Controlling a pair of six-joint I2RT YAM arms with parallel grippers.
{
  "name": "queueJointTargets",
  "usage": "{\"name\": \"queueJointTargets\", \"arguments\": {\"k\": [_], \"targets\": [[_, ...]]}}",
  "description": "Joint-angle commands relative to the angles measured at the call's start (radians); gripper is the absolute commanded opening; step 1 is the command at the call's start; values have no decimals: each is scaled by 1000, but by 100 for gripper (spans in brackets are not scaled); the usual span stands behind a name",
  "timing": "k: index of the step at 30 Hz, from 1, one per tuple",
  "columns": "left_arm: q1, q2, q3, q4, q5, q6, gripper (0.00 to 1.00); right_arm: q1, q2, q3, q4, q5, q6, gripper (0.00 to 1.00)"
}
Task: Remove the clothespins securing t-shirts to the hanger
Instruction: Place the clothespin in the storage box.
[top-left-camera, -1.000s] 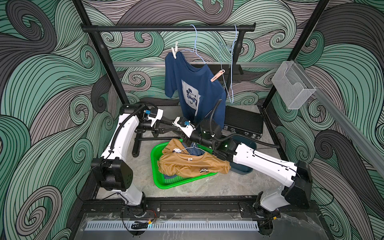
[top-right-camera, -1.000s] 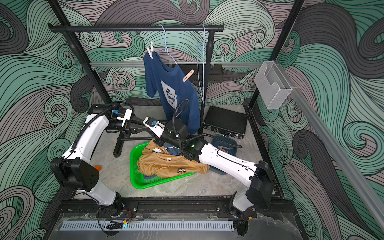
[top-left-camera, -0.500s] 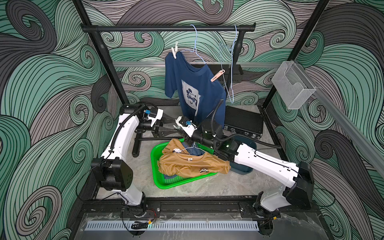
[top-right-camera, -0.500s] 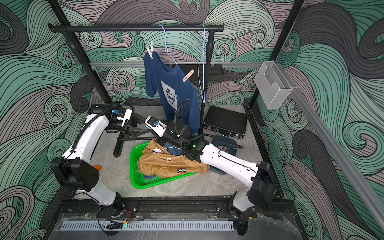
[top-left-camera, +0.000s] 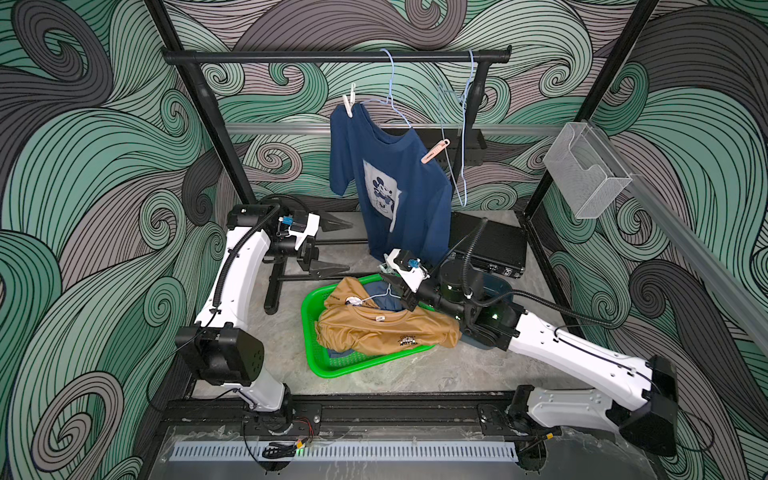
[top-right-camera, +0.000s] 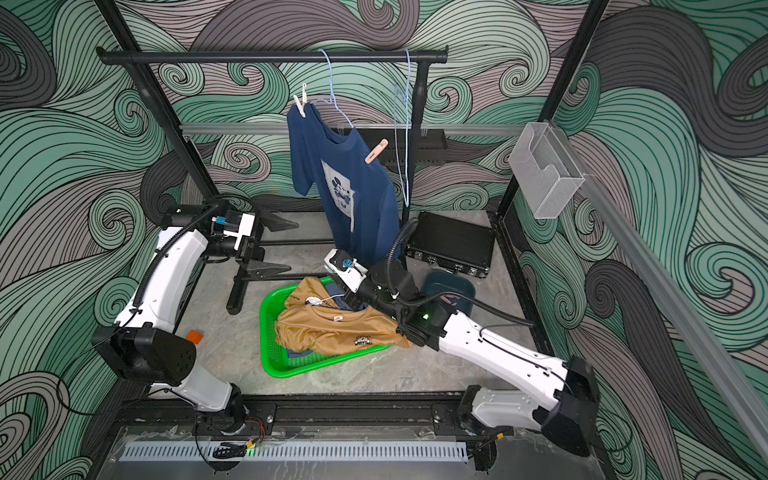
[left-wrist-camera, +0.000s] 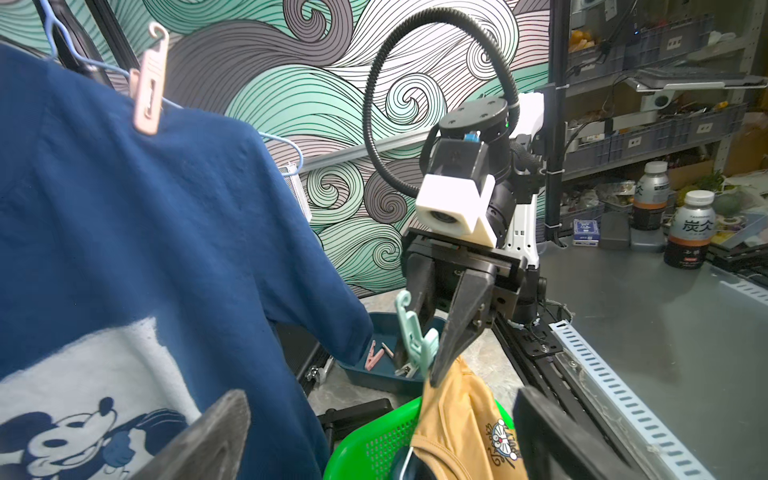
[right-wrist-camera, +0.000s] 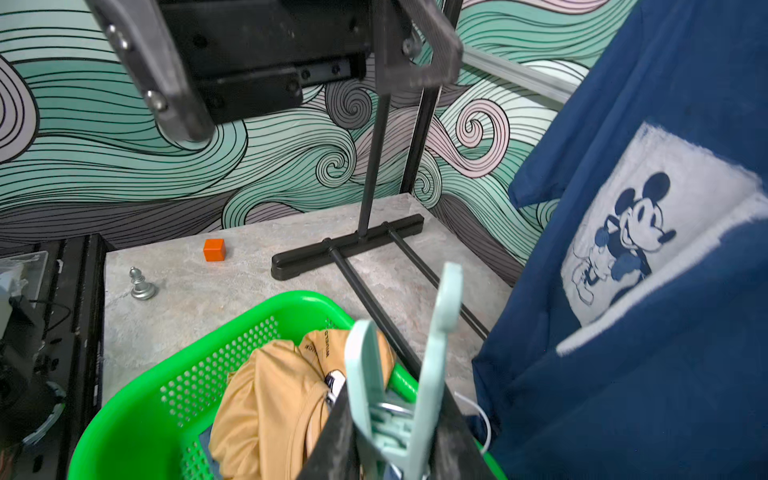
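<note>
Mint clothespin (left-wrist-camera: 415, 336): smooth plastic, 2 flat levers with hooked ends on a wire spring. It is pinched upright in the right gripper (left-wrist-camera: 417, 370), above the green basket (top-left-camera: 307, 332).
Right gripper state: clamped across the mint clothespin's levers.
Left gripper (top-left-camera: 330, 247) state: jaws spread wide, nothing between them, beside the rack foot (top-left-camera: 272, 291), apart from the basket.
Step in hand (judgement): carrying this freed pin to the dark blue tray. The mustard t-shirt lies in the basket below the gripper tip, and the pin does not bite it.
Method (judgement): keep the levers clamped. Then carry the pin to the dark blue tray (left-wrist-camera: 370, 378).
Tray contents: loose pins (left-wrist-camera: 376, 358), pink and pale.
Navy t-shirt (top-left-camera: 357, 158): soft knit with a white cartoon print, on a thin blue wire hanger (top-left-camera: 395, 112). It is held by 1 white clothespin (top-left-camera: 349, 106) and 1 peach clothespin (top-left-camera: 435, 151).
Basket: rigid, perforated walls.
</note>
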Motion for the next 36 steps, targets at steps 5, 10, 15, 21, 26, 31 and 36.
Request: {"name": "queueJointTargets", "arguments": {"k": [5, 10, 15, 21, 26, 31, 36], "targets": [[81, -16, 77, -182, 125, 2, 99, 0, -205, -161, -119, 135, 74, 14], [167, 45, 126, -181, 125, -1, 98, -43, -364, -306, -205, 283, 134, 14], [216, 112, 110, -182, 124, 22, 99, -165, -511, -415, -287, 387, 231, 14], [229, 200, 103, -183, 124, 12, 99, -323, -527, -468, -339, 426, 352, 16], [233, 248, 56, -182, 125, 16, 99, -465, -476, -514, -360, 344, 499, 17], [233, 280, 28, -182, 125, 22, 99, -584, -412, -546, -360, 254, 586, 17], [237, 292, 9, -182, 125, 19, 99, -665, -308, -551, -346, 138, 613, 17]]}}
